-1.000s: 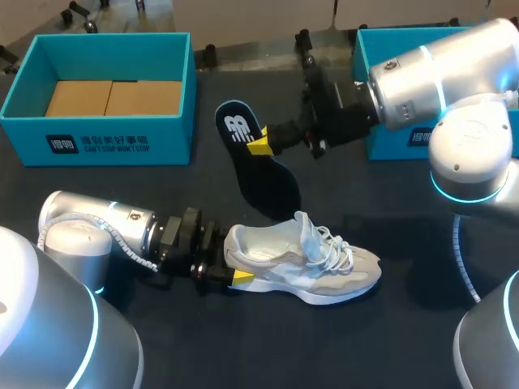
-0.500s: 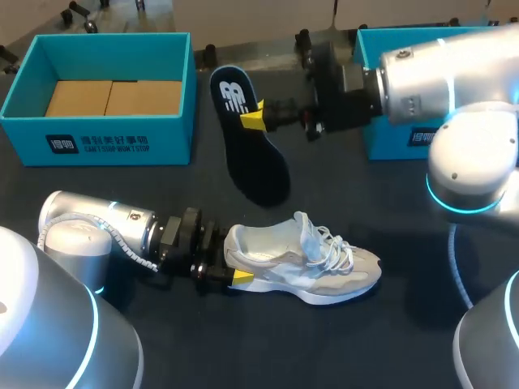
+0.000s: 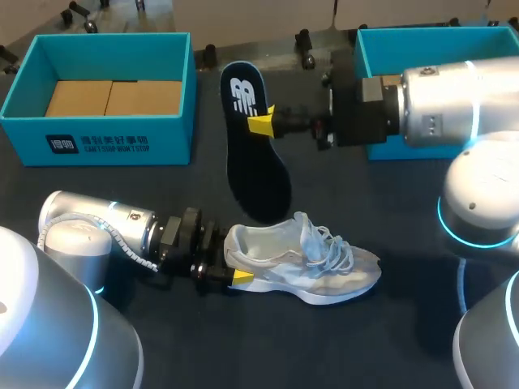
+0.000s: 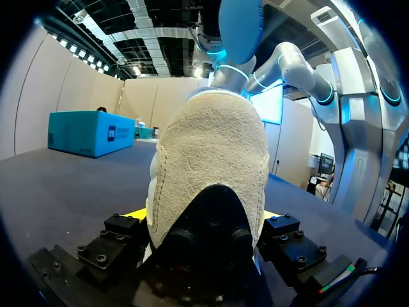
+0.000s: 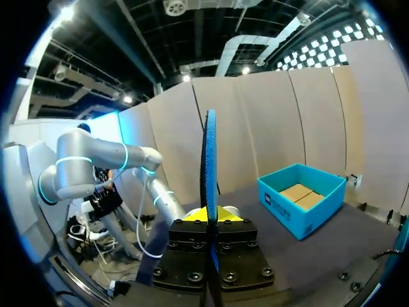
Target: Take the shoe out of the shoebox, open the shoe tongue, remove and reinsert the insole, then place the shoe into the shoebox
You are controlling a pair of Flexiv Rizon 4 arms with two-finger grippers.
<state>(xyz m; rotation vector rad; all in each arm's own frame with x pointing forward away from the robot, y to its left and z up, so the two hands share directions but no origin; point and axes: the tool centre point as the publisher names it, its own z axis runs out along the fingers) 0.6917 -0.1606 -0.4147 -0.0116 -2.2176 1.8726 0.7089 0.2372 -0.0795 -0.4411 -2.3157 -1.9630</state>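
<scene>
**Insole out, reinsertion next**

The shoebox sits at ten o'clock; the shoe lies at six, heel clamped in the left gripper; the insole hangs at twelve, pinched by the right gripper. Next, probably: lower its toe into the shoe's opening

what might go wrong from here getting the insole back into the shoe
1. The right claw pinches the insole only near its logo end, so the long free end may flex or swing and miss the opening.
2. Loose laces bunch over the top of the shoe; the insole's tip could snag there.
3. The left claw grips just the heel, so a hard push might twist the shoe.
</scene>
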